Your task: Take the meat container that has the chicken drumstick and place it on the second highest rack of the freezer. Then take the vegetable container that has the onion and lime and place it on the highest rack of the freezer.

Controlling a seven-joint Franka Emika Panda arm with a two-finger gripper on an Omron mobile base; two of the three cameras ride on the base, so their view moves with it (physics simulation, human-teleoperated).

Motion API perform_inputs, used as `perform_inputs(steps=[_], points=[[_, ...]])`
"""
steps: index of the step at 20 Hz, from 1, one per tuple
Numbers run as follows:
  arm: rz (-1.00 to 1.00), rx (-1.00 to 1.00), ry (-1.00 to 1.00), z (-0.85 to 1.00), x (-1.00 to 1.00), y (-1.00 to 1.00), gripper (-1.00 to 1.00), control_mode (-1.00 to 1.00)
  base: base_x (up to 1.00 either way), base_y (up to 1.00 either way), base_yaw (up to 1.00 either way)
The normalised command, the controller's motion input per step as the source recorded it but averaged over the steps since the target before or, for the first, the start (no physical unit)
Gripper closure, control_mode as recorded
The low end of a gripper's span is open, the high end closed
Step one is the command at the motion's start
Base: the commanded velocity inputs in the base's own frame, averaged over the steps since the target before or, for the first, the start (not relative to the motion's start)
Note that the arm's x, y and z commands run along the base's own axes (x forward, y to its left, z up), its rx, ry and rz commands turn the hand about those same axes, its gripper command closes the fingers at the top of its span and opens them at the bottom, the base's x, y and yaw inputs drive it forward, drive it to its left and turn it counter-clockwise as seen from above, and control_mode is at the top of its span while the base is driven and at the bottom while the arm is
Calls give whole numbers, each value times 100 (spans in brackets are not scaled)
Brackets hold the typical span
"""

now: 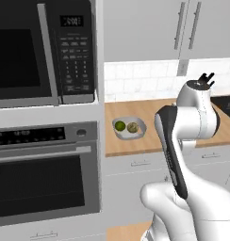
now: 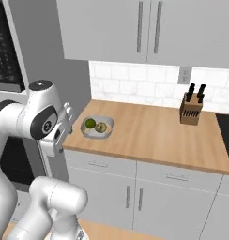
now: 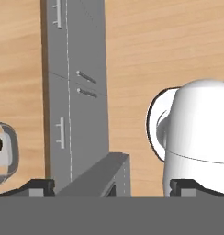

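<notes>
I see the vegetable container [image 1: 130, 128], a shallow grey-white tray, sitting on the wooden counter [image 2: 154, 136] near its left end, close to the front edge. Inside it the lime [image 1: 120, 125] lies on the left and the onion [image 1: 132, 127] just beside it on the right, touching or nearly so. From the hand view the tray's rim [image 3: 6, 153] shows at the far left edge. My gripper [image 3: 114, 187] hangs well apart from the tray, off the counter's front, with its fingers [image 3: 40, 187] spread fully wide and nothing between them. A knife block [image 2: 190, 108] stands farther right by the tiled wall.
</notes>
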Motion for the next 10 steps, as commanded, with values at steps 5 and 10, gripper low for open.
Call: perform_inputs(steps=[5,10], points=[[0,0,0,0,0,0,-100,100,39,-29,-8],[0,0,0,0,0,0,-100,100,53,14,1]])
